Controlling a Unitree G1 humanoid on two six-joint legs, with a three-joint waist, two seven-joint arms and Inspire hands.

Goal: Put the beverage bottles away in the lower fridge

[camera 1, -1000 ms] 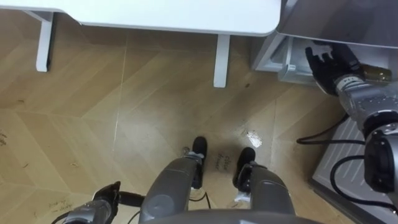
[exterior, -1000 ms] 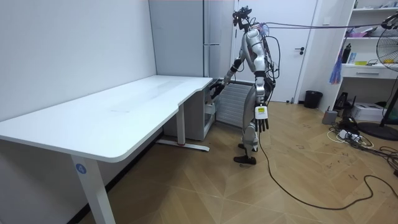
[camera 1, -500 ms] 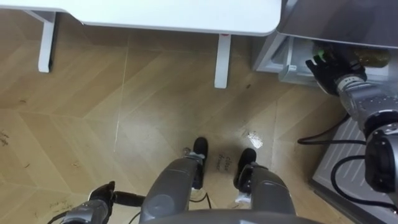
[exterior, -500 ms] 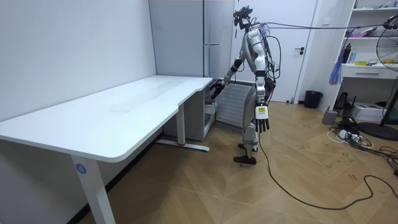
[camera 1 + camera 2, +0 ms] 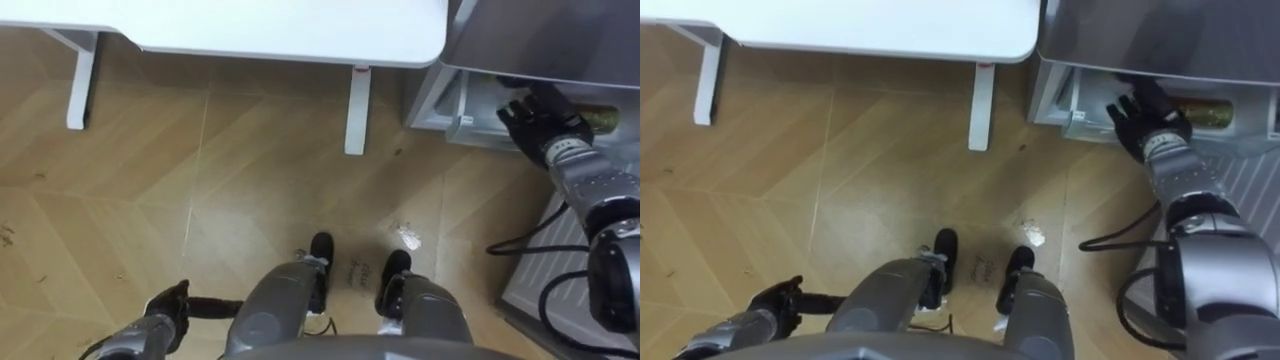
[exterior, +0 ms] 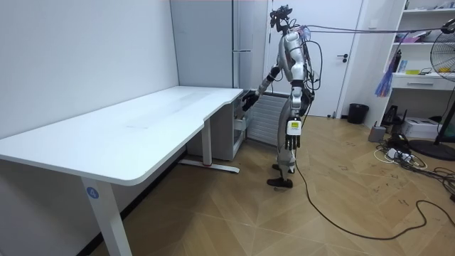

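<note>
right hand [image 5: 1137,112] reaches into the open lower compartment of the grey fridge [image 5: 1068,100], fingers loose and spread, gripping nothing. the gold-green cylindrical drink [image 5: 1202,112] lies on its side just beside it. it looks rigid, smooth and apt to roll, so wrap it mid-body. left hand [image 5: 780,298] hangs relaxed.

a white table [image 5: 250,25] runs along the far edge, with one leg [image 5: 355,110] near the middle and another leg [image 5: 80,75] at the far left. both stand on a wooden herringbone floor [image 5: 200,200]. at the far right is the grey fridge [image 5: 540,40], its lower compartment open, with a pale bin [image 5: 462,105] at its left side. the right hand [image 5: 535,120], black with loosely spread fingers, reaches into that opening. a greenish bottle [image 5: 598,115] lies on its side just to the right of the hand, and whether they touch is unclear. the left hand [image 5: 168,305] hangs at the near left above the floor. a white ribbed panel [image 5: 540,285] lies at the near right.
</note>
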